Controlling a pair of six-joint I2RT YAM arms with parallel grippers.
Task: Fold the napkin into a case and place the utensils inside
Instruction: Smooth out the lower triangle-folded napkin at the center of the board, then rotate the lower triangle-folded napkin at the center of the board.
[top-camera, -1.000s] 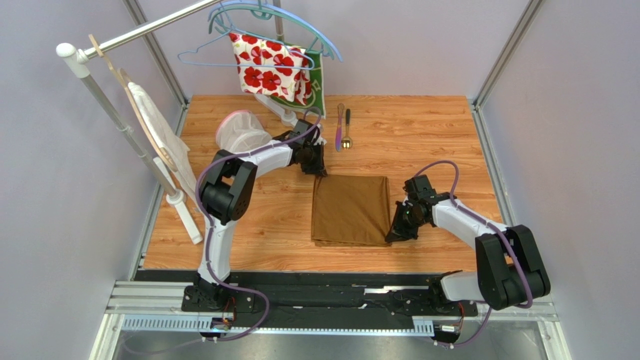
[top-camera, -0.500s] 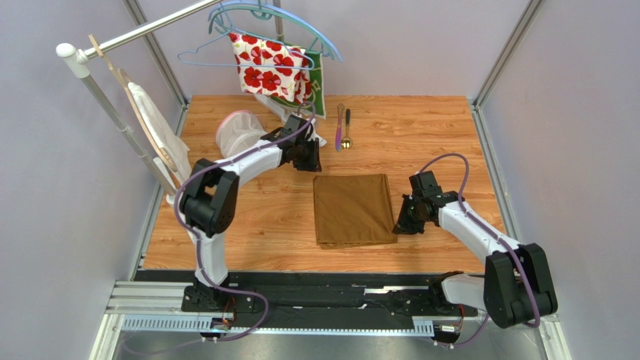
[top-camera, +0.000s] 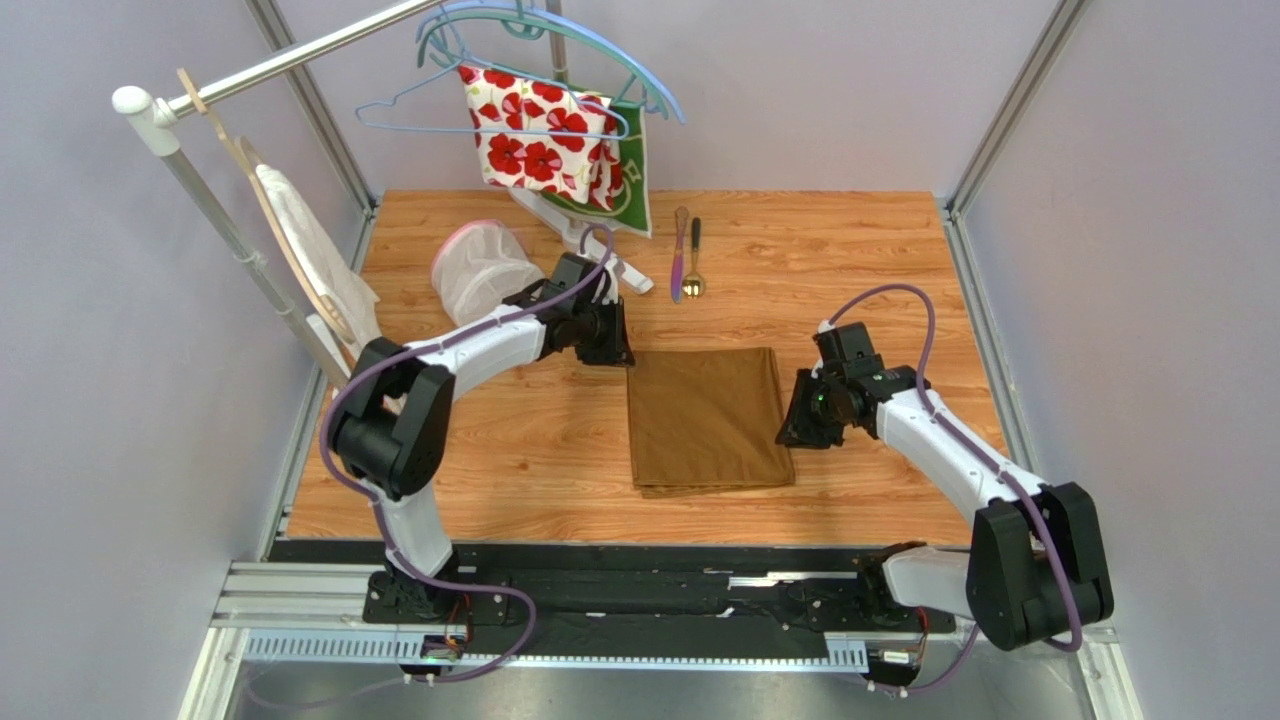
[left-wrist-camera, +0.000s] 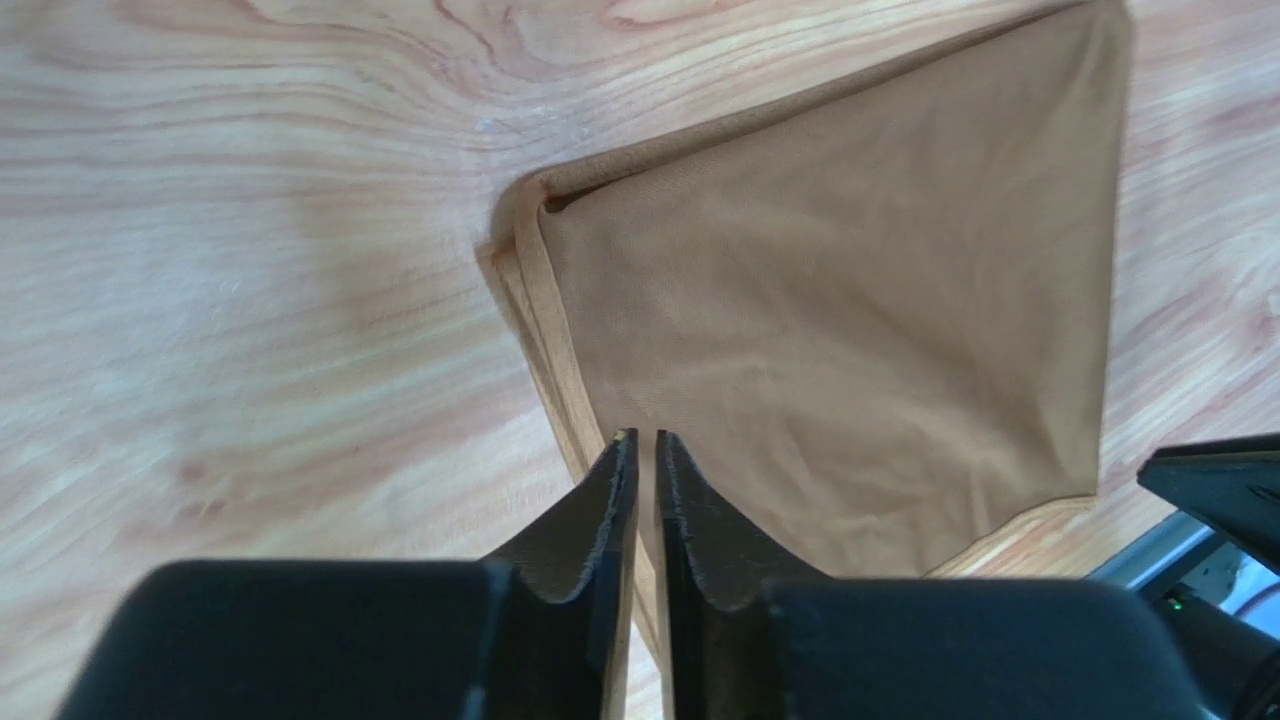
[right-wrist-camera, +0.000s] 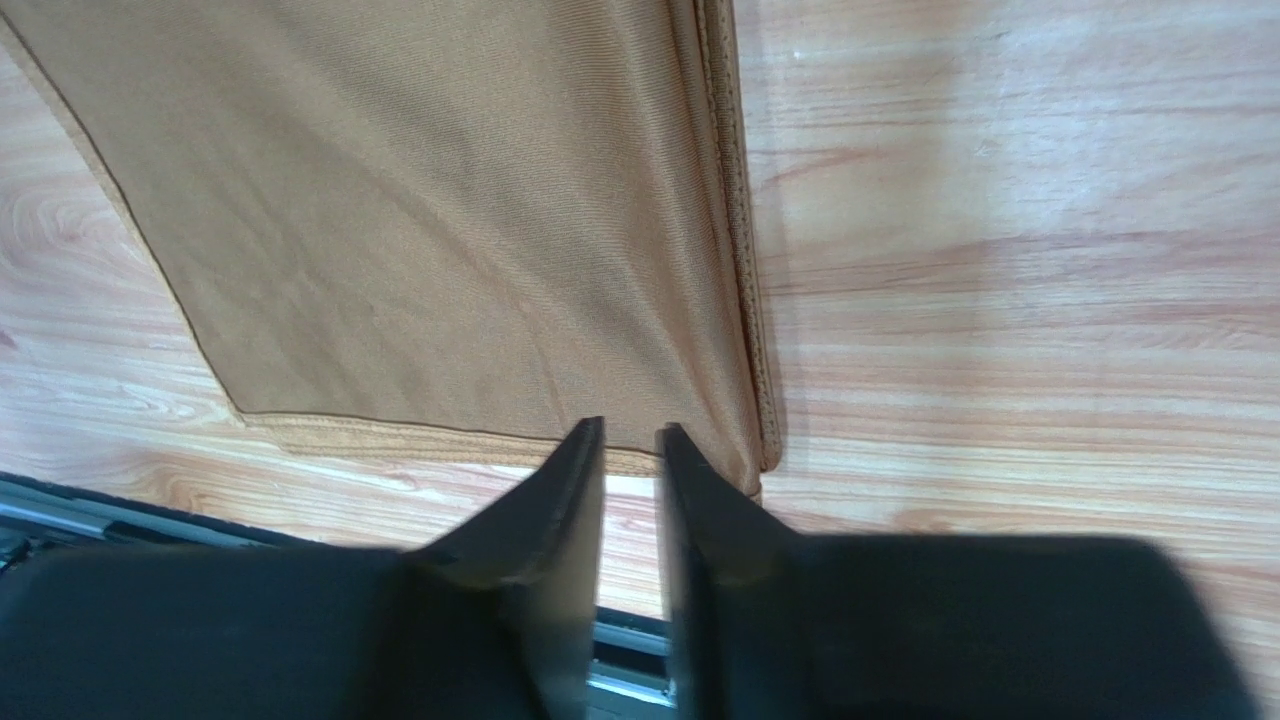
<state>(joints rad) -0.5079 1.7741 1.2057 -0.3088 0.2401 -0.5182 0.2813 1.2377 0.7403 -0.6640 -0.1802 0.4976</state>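
The golden-brown napkin (top-camera: 709, 420) lies flat on the wooden table, folded into a rectangle of several layers. It fills much of the left wrist view (left-wrist-camera: 842, 300) and the right wrist view (right-wrist-camera: 451, 195). My left gripper (top-camera: 612, 350) (left-wrist-camera: 646, 435) hovers just off the napkin's far-left corner, its jaws a narrow slit apart and empty. At the napkin's right edge my right gripper (top-camera: 792, 426) (right-wrist-camera: 631, 428) stands slightly open, holding nothing. The utensils lie side by side at the back: a purple-pink knife (top-camera: 679, 252) and a gold-bowled spoon (top-camera: 694, 258).
A rail with hangers at the back carries a red-flowered white cloth (top-camera: 541, 132) and a green cloth (top-camera: 642, 180). A pink-rimmed mesh basket (top-camera: 478, 263) sits behind the left arm. A white cloth (top-camera: 308, 248) on a wooden hanger and the rack's pole (top-camera: 361, 405) stand at the left.
Both grippers were shut on the napkin's corners and have let go and opened a little. The left arm drew back leftward; the right gripper moved up along the right edge. The napkin lies flat.
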